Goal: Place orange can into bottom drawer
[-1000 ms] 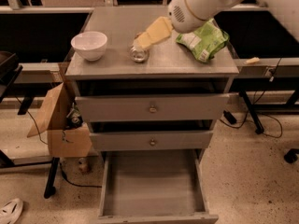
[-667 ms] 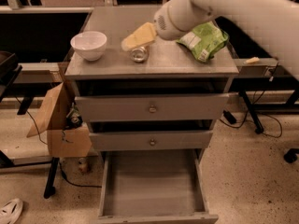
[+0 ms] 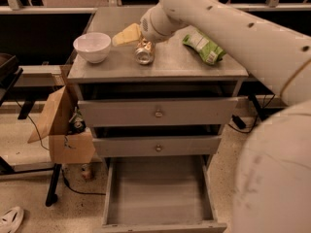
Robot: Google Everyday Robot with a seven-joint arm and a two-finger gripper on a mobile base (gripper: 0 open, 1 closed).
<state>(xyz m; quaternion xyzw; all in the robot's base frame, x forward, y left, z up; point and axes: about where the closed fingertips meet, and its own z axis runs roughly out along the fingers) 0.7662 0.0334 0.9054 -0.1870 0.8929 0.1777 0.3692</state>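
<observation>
The orange can (image 3: 145, 52) lies on the grey cabinet top (image 3: 170, 64), near its middle front, between the white bowl and the green bag. My gripper (image 3: 124, 36), with pale yellow ends, hovers just above and to the left of the can, pointing toward the bowl. It holds nothing that I can see. My white arm reaches in from the right and fills the right side of the view. The bottom drawer (image 3: 158, 191) is pulled out wide below, showing a plain grey interior with nothing in it.
A white bowl (image 3: 92, 46) stands at the top's left. A green snack bag (image 3: 204, 46) lies at its right. The two upper drawers (image 3: 158, 113) are shut. A cardboard box (image 3: 63, 127) and cables sit left of the cabinet.
The arm has swung left and lower. The gripper has moved from beside the green bag across to just over the can, closer to the bowl. The can has not moved.
</observation>
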